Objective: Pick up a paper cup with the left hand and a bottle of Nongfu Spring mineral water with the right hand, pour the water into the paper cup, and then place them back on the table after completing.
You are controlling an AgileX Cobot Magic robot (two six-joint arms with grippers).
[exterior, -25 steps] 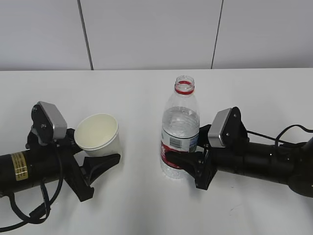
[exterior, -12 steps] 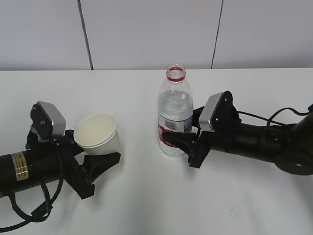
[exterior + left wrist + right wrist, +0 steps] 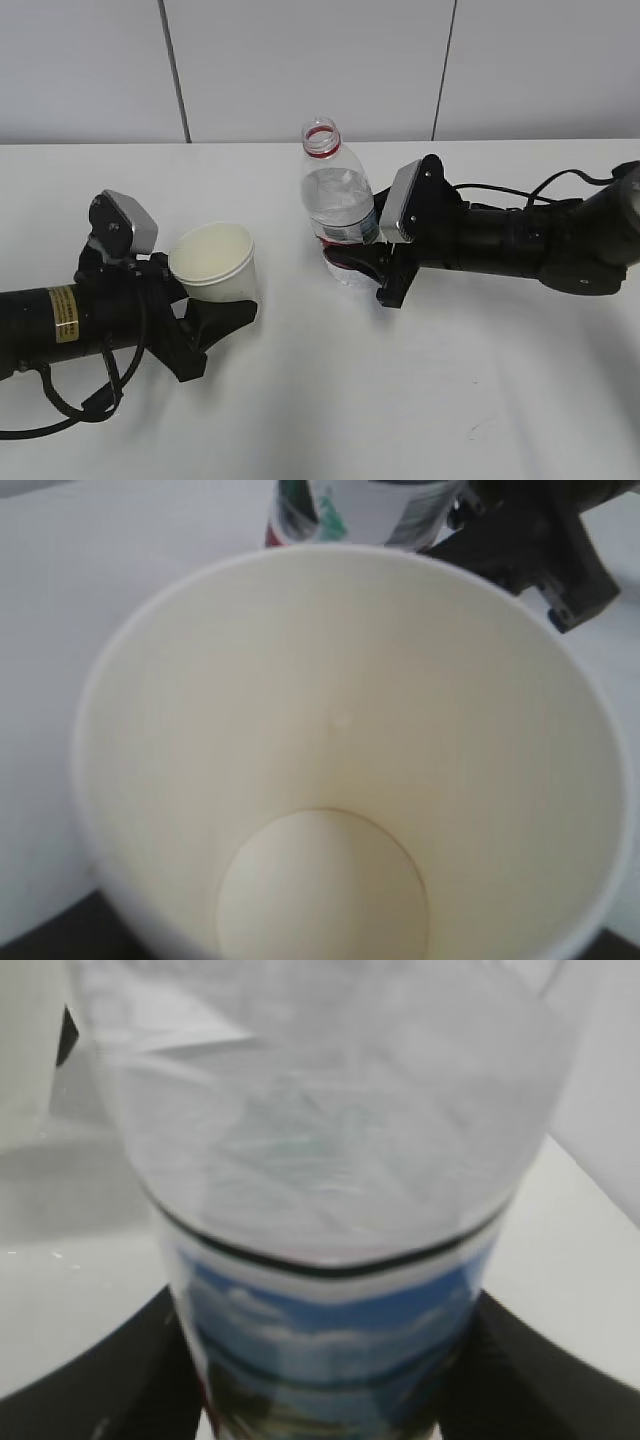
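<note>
Above the white bench (image 3: 330, 400), my right end effector (image 3: 352, 262) was clamped on the uncapped Nongfu Spring bottle (image 3: 338, 212) at its label, holding it slightly tilted toward the cup. My left end effector (image 3: 215, 312) gripped the paper cup (image 3: 214, 263) low on its wall, off to the bottle's left. I judged the risk to be a pour begun with the neck short of the rim, spilling water (image 3: 340, 205) on the bench, or squeezing the thin plastic. The cup was empty, cream-white inside (image 3: 330, 770); the bottle looked over half full.

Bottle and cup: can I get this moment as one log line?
left hand: holds paper cup, empty | right hand: holds bottle, uncapped, tilted | pour: not begun
</note>
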